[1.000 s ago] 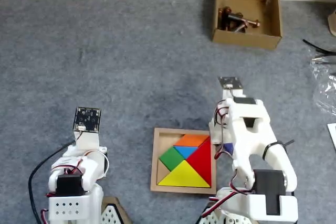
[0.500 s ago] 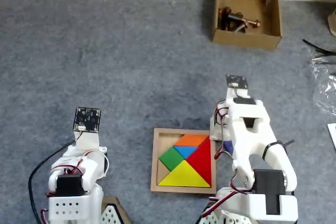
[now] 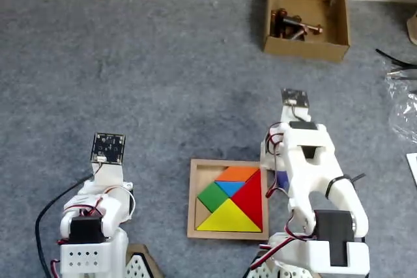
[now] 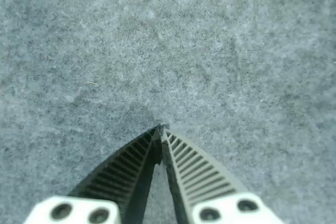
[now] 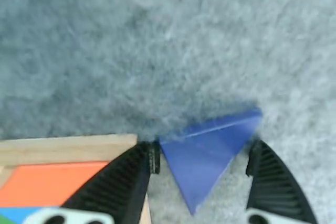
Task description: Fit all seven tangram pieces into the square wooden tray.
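A blue triangle lies flat on the grey carpet, between the two fingers of the right gripper; that gripper is spread wide, one fingertip just beside a corner of the triangle, the other finger standing a little apart from the triangle's long edge, so the piece is bracketed and not pinched; just beside the first finger sits the corner of the square wooden tray, with an orange piece inside it against the rim; from above, the blue triangle shows as a sliver under the right arm, just outside the tray, on its side nearest this gripper; in the tray lie the orange piece, a green piece, a light blue piece, a red piece and a yellow piece, packed edge to edge, with bare wood showing on the side away from the gripper; the left gripper is well apart on the tray's other side, pressed closed tip to tip with nothing between its fingers, over bare carpet; a cardboard box sits far beyond the right gripper.
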### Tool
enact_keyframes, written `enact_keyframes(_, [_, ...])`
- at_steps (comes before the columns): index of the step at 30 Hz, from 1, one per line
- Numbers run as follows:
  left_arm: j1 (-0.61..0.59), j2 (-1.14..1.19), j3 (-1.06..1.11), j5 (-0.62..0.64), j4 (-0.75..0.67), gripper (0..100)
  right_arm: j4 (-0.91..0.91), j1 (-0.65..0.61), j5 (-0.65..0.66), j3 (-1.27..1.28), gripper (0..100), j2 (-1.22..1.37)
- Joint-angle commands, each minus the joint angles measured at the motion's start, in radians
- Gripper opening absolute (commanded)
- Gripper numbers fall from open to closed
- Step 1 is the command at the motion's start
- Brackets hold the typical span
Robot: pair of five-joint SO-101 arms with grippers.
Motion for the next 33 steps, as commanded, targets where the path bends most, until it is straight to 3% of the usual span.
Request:
enact_keyframes(1, [-0.01,0.002,0.021,0.005,0.005,1,-0.056,-0.022,-0.003,-0.012,25.6,-0.016])
enact_keyframes(13, [-0.01,0.002,0.021,0.005,0.005,1,-0.065,-0.024,-0.006,0.002,25.6,-0.005])
enact_keyframes(18, [-0.01,0.002,0.021,0.005,0.005,1,0.01,-0.048,0.003,0.041,25.6,-0.004])
enact_keyframes(24, [-0.01,0.002,0.021,0.005,0.005,1,0.087,-0.108,0.226,0.087,25.6,-0.004])
enact_keyframes(33, [-0.01,0.002,0.021,0.005,0.005,1,0.209,-0.102,0.341,0.085,25.6,-0.005])
